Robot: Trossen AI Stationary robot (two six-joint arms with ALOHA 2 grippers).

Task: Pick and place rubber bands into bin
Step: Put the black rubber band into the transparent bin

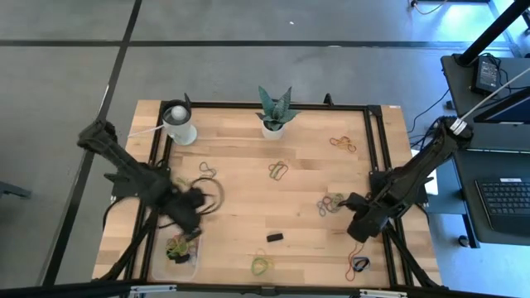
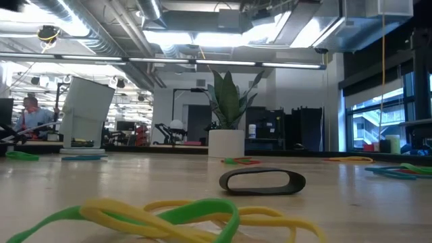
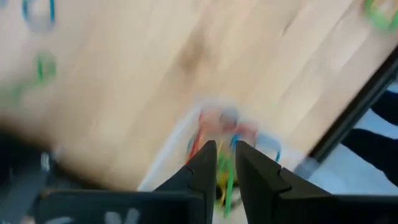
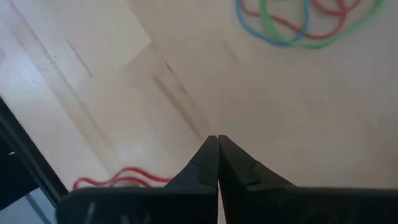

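Observation:
The clear bin (image 1: 180,255) stands near the table's near-left corner and holds green, yellow and red rubber bands (image 1: 176,246). My left gripper (image 1: 195,222) hovers just beyond its far edge. In the blurred left wrist view its fingers (image 3: 225,152) stand a narrow gap apart over the bin (image 3: 186,124), with green and yellow strands (image 3: 227,183) showing in the gap. My right gripper (image 1: 356,229) is shut (image 4: 217,140) over bare wood at the table's right. A mixed bunch of bands (image 1: 331,204) (image 4: 298,18) and a red band (image 4: 118,180) lie near it. My left gripper has green and yellow strands (image 3: 227,183) in the gap between its fingers, seen from above over the bin. The blur hides whether the fingers touch them or whether they lie in the bin below.
A white lamp-like device and a potted plant (image 1: 273,124) stand at the far edge. Loose bands lie at mid-table (image 1: 279,170), far right (image 1: 343,144), near edge (image 1: 262,265) and near right (image 1: 358,263). A small black rubber band lies near the middle.

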